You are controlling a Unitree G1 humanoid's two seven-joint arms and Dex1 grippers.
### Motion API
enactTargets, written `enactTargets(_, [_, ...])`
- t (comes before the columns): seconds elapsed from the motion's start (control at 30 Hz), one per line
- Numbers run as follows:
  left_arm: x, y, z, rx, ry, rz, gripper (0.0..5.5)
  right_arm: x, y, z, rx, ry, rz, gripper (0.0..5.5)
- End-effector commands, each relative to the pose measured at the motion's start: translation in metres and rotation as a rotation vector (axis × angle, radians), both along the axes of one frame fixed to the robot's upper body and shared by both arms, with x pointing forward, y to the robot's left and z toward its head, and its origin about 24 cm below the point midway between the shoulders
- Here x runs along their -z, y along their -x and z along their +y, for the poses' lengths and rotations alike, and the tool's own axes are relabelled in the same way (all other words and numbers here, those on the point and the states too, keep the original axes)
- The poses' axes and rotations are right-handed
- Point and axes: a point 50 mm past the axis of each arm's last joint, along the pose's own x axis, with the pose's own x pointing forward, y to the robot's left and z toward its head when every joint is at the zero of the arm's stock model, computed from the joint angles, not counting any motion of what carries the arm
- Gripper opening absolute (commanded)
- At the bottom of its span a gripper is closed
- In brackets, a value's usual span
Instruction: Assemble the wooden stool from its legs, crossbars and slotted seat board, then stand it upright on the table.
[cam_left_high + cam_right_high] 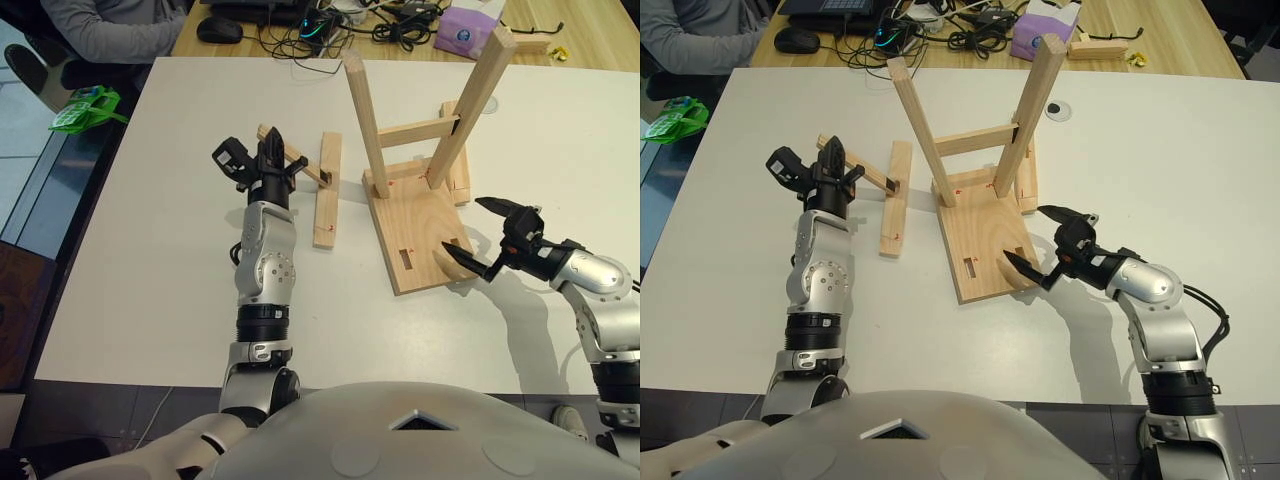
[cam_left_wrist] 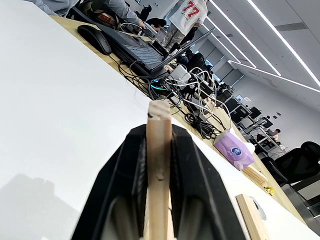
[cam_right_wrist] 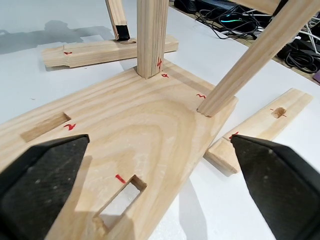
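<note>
**Loose joints are the risk**

The left hand [image 1: 272, 148] is clamped on a bar [image 2: 159, 150] whose far end sits in a loose leg [image 1: 328, 195] lying on the table [image 1: 150, 250]. Lifting could let that plain friction joint slip and drop the leg.

The right hand [image 1: 461, 224] is spread wide around the board's [image 1: 410, 225] near corner. A skewed pinch could tip the board and rock its two standing legs [image 1: 363, 115].

All parts are pale, smooth, square-cut pine. The slots [image 3: 122, 197] are rectangular and marked in red.
</note>
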Motion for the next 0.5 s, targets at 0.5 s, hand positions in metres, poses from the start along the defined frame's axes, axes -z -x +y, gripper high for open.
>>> enactTargets(0.5, [0.006, -0.006, -0.033, 0.034, 0.047, 0.014, 0.41, -0.002, -0.004, 0.007, -0.024, -0.006, -0.013, 5.4])
